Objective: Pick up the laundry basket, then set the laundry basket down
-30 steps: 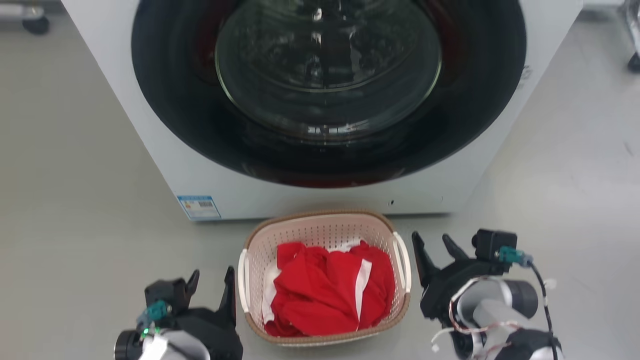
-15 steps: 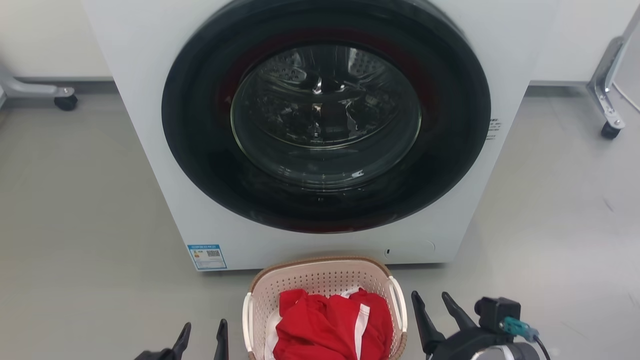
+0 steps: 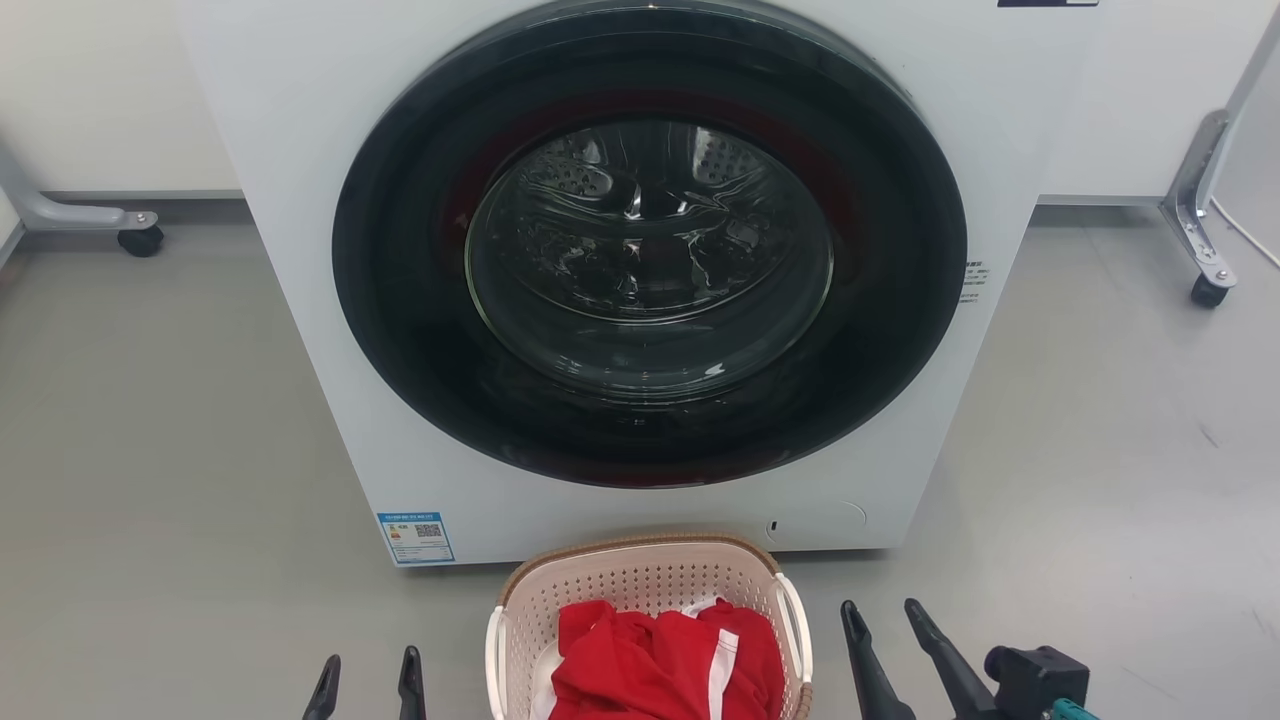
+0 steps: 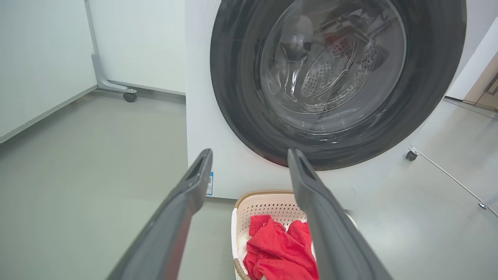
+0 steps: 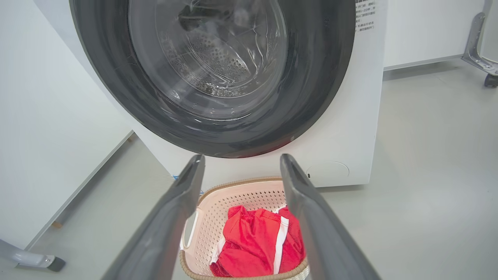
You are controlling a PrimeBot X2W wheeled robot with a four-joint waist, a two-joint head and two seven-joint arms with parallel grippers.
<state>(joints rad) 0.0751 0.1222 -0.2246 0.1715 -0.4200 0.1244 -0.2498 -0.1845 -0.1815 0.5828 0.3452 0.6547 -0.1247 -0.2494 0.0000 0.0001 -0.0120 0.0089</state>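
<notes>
One laundry basket [image 3: 640,585] sits upright on the grey floor [image 3: 150,450], mouth facing the ceiling, just in front of the washer [image 3: 300,200] and near its bottom edge. Its brown rim curves round the far end at 12 o'clock. Its two white handles lie at 9 and 3 o'clock, one per side. From the right wrist view the basket [image 5: 241,198] seems to run long from 9 to 3 o'clock, along the machine's front, though I cannot tell that for sure (the head view cuts off its near end). Inside it lies a heap of red cloth [image 3: 650,670] with a white stripe; whether that is one piece or more I cannot tell.

There are two pincers, neither touching the basket. The left pincer [image 3: 370,665] stands at the basket's 9 o'clock with its fingers parted and nothing between them. In its own wrist view the left pincer [image 4: 249,155] frames the washer door and the basket [image 4: 268,202]. The right pincer [image 3: 882,610] stands at 3 o'clock, likewise spread and empty, as its wrist view [image 5: 242,159] shows too.

There is one washer, white, with one round dark door [image 3: 650,250] that is closed, and one blue label [image 3: 415,538] at its lower left corner. Two castered frame feet stand well apart, one at 10 o'clock [image 3: 140,240] and one at 2 o'clock [image 3: 1207,290], against pale walls.
</notes>
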